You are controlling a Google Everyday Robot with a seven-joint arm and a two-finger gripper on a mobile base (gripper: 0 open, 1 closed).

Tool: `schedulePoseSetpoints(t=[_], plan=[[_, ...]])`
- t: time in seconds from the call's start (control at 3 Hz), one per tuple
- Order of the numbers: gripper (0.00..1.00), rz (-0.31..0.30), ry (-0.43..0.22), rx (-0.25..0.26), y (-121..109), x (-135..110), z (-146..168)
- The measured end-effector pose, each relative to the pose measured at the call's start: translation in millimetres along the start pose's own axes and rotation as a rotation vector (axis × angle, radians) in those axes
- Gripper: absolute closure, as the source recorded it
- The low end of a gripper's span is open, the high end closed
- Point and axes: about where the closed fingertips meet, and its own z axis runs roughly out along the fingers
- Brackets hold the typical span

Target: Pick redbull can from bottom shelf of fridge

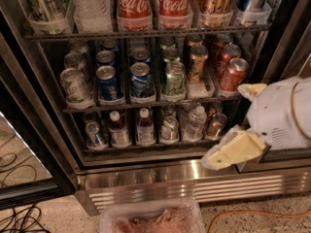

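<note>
Hand [224, 125] spread wide beside bottom shelf [146, 147]; 2 Coca-Cola cans [134, 4] up top.

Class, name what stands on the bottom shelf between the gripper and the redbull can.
Camera view: from the redbull can rightwards to the open gripper at right stand two brown bottles, a silver can, a clear bottle and a copper-brown can.

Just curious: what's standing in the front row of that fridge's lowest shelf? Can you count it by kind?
Cans: 3 (redbull can, silver can, copper-brown can)
Brown bottles: 2
Clear bottle: 1
Total: 6
The gripper hangs open to the right of the bottom shelf, outside the fridge.
</note>
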Motion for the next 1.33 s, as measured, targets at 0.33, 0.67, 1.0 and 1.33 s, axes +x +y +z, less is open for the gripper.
schedulePoseSetpoints(t=[0.33,0.67,1.0,1.33], plan=[[0.00,0.236,-0.089,-0.037,58,-16,50],[0.00,0.310,-0.114,-0.056,76,-13,75],[0.00,0.324,-0.164,-0.050,70,-6,78],[0.00,0.420,-0.250,-0.064,73,23,113]])
